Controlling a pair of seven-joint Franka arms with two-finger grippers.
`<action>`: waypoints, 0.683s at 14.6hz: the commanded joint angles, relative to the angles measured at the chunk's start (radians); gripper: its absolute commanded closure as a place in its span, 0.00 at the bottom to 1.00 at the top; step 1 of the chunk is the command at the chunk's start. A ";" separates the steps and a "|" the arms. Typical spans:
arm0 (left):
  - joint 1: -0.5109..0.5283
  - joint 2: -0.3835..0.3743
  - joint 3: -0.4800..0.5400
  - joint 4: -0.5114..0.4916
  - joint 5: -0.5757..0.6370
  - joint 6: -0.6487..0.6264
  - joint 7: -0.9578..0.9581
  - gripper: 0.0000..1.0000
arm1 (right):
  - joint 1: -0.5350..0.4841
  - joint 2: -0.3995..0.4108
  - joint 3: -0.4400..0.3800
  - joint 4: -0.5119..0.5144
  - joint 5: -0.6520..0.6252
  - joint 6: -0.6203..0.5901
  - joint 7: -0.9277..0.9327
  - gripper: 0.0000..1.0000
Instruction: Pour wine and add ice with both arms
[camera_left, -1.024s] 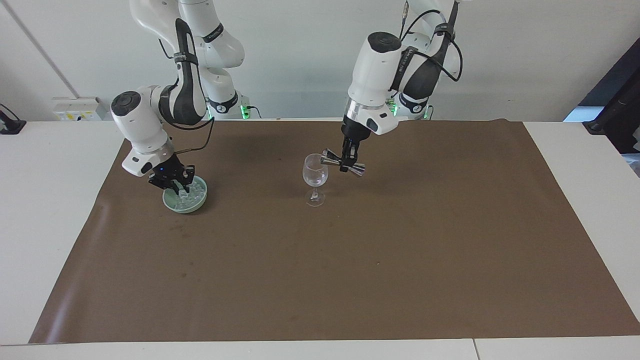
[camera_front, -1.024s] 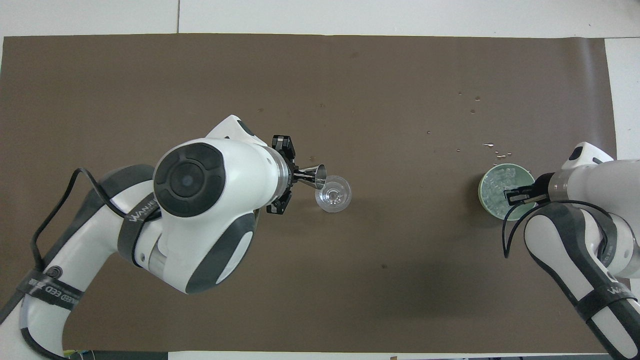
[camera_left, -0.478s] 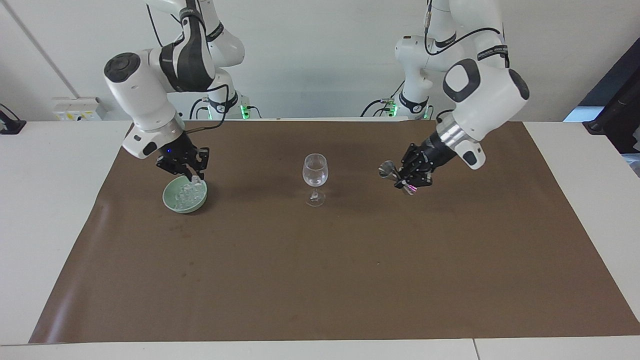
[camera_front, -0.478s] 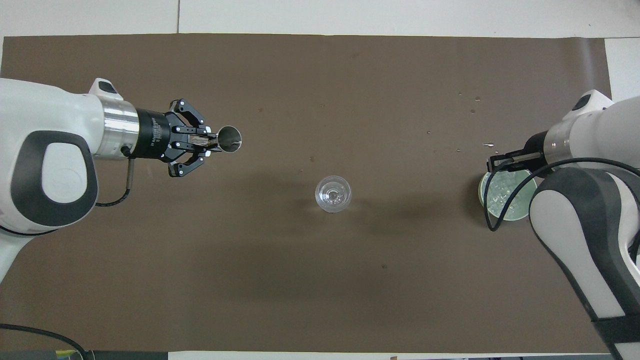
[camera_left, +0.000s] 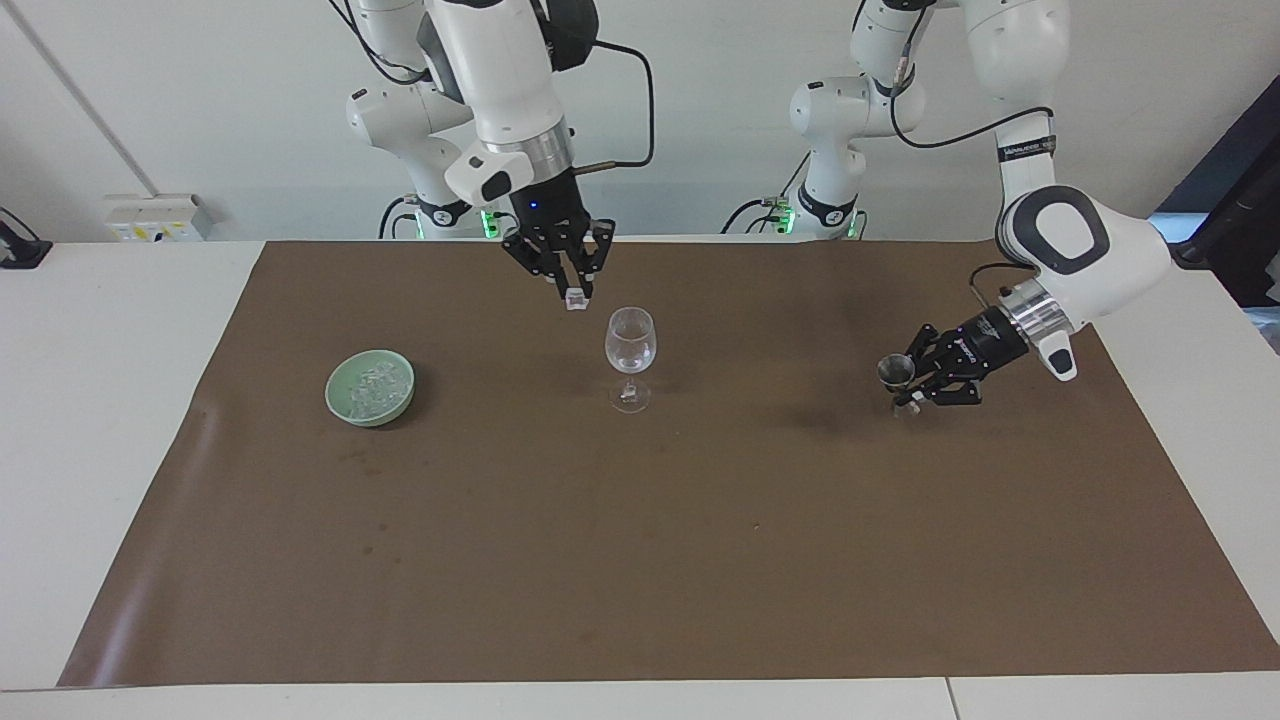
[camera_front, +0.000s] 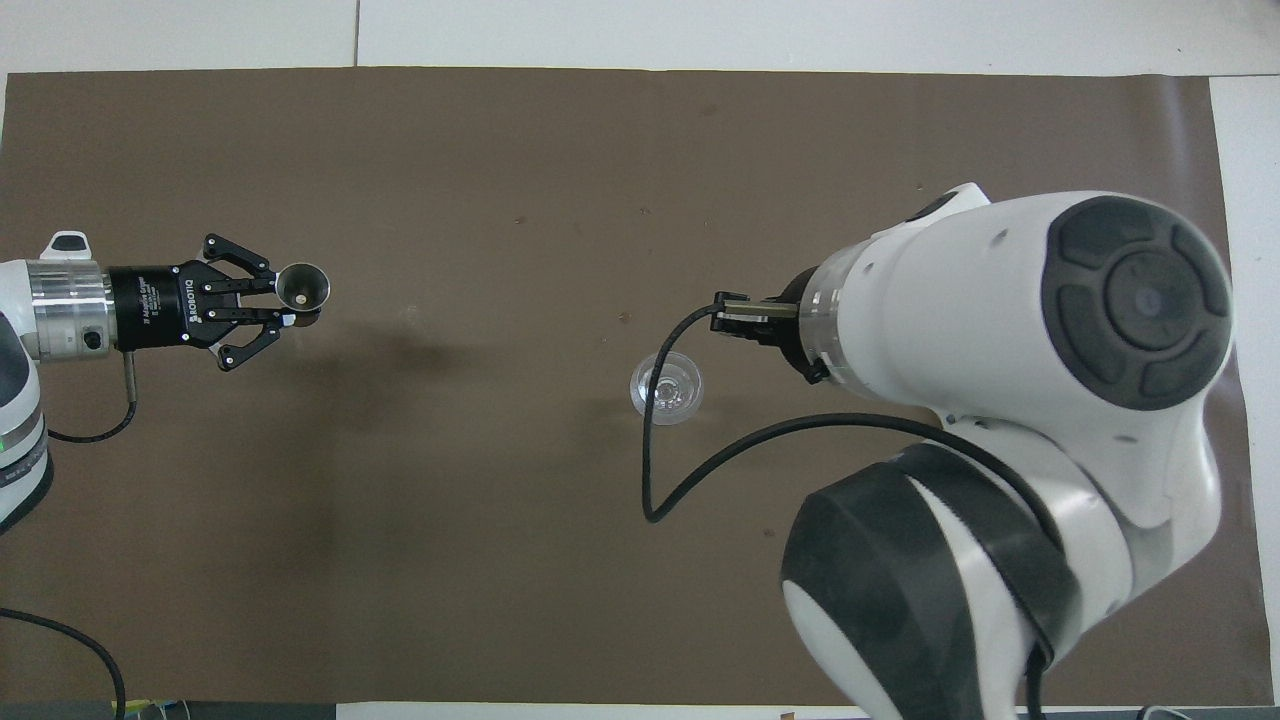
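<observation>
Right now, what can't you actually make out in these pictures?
- Bowl of ice: overhead view, covered by the right arm.
- Ice cube in the right end effector: overhead view, hidden by that arm.
- Any wine in the glass: both views, too clear to tell.
- Jigger in the left end effector: whether it touches the mat, unclear in both views.

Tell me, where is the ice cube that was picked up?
In the facing view the ice cube is held in the right gripper, raised beside the wine glass rim, toward the right arm's end.
</observation>
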 joint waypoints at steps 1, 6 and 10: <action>0.097 0.167 -0.013 0.124 -0.084 -0.116 0.058 1.00 | 0.054 0.055 -0.008 0.008 0.008 0.062 0.080 0.83; 0.223 0.255 -0.017 0.105 -0.213 -0.205 0.149 1.00 | 0.086 0.057 -0.006 -0.068 0.007 0.099 0.113 0.81; 0.260 0.283 -0.017 0.072 -0.280 -0.239 0.249 1.00 | 0.085 0.035 -0.006 -0.122 0.008 0.103 0.113 0.80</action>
